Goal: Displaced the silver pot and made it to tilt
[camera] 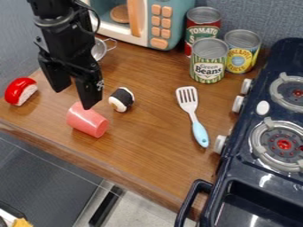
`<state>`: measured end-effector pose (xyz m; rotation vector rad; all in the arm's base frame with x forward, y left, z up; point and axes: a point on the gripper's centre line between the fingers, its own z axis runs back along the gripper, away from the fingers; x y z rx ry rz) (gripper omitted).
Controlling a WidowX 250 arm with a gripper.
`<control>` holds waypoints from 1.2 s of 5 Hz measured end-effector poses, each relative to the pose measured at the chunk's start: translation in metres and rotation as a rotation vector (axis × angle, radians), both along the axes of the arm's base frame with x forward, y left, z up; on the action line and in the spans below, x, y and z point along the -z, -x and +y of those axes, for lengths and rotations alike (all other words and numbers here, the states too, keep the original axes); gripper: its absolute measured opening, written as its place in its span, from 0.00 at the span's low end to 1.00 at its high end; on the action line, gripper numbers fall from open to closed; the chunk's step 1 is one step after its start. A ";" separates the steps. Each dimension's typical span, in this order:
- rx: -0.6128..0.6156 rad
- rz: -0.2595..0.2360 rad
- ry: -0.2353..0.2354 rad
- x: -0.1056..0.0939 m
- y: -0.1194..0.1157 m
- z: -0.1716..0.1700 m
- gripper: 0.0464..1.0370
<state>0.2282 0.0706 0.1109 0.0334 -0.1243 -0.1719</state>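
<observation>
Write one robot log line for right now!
gripper: open, above counter | pink cylinder: on its side | spatula: lying flat | silver item: partly behind arm

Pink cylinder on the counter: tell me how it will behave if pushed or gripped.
The pink cylinder rests on its curved side, so a push across its length would likely set it rolling. Its smooth surface may slip in a grip. It looks like plastic, so probably stiff.

Brown wooden counter (151,146). Twelve: boxy teal-and-white toy microwave (176,20). Eleven: round silver strainer (99,50), partly hidden. One: three labelled metal cans (208,65). Three: white slotted spatula, blue handle (193,111). Near centre: black-and-white sushi roll (121,99). Nine: pink cylinder on its side (87,120), rounded red-and-white toy (21,91).
</observation>
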 end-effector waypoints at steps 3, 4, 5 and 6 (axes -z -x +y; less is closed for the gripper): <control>-0.006 0.070 0.032 0.020 -0.010 0.002 0.96; -0.056 0.063 0.030 0.016 -0.023 0.016 0.96; -0.121 0.092 0.014 0.019 -0.040 0.036 0.96; -0.164 0.114 0.029 0.026 -0.051 0.050 0.96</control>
